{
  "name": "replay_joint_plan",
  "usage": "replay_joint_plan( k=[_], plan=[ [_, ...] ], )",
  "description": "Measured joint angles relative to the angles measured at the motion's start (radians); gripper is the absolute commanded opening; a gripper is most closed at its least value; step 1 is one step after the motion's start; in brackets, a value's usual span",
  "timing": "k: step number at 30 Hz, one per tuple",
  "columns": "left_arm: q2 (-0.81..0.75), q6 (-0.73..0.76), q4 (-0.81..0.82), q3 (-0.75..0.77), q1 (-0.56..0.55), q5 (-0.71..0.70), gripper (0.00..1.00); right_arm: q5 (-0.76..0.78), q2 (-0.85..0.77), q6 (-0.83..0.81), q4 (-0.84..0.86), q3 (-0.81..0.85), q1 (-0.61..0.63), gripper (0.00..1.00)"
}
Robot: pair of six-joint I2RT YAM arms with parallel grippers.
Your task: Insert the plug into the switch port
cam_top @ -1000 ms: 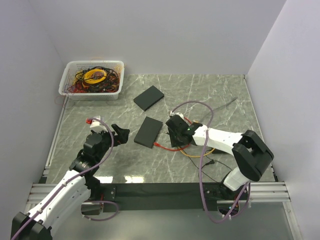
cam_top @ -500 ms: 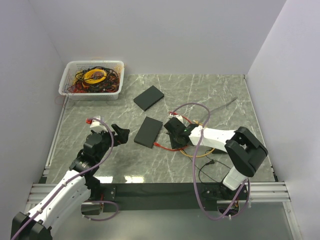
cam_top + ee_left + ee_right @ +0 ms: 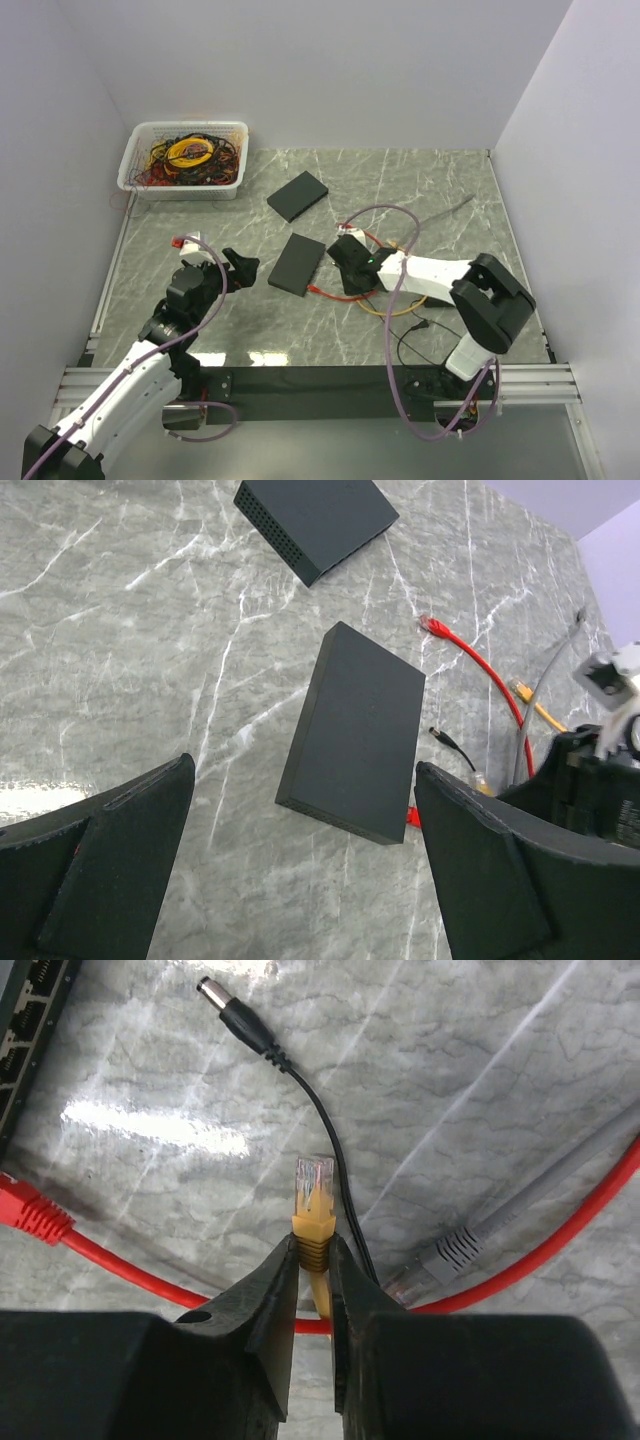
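My right gripper (image 3: 313, 1250) is shut on a yellow network plug (image 3: 313, 1192), its clear tip sticking out past the fingertips just above the marble. The black switch (image 3: 297, 263) lies to its left; its row of ports (image 3: 22, 1000) shows at the top left corner of the right wrist view. In the top view the right gripper (image 3: 351, 277) sits just right of the switch. My left gripper (image 3: 300, 880) is open and empty, hovering near the switch (image 3: 355, 730), which lies ahead of it.
A second black box (image 3: 297, 195) lies farther back. A red cable (image 3: 90, 1250), a grey cable with a plug (image 3: 450, 1250) and a black barrel-plug lead (image 3: 235, 1015) lie around the right gripper. A white basket of tangled cables (image 3: 185, 158) stands at the back left.
The right gripper has barely moved. The left arm has not moved.
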Motion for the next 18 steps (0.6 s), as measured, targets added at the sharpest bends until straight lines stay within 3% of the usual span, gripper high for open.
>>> replay_joint_plan(
  k=[3,7,12,18],
  plan=[
    [-0.001,0.0,0.0,0.0,0.0,0.0,0.98,-0.002,-0.065,-0.027,-0.014,-0.011,0.003,0.09],
    [-0.017,0.0,0.0,-0.002,0.0,0.0,0.98,-0.041,-0.271,-0.084,0.0,-0.025,0.003,0.08],
    [-0.083,0.0,-0.002,-0.006,0.0,0.023,0.98,-0.172,-0.509,-0.159,0.108,-0.051,0.003,0.1],
    [-0.216,-0.02,0.088,-0.032,0.0,0.163,0.99,-0.354,-0.622,-0.22,0.204,-0.12,0.003,0.11]
  ],
)
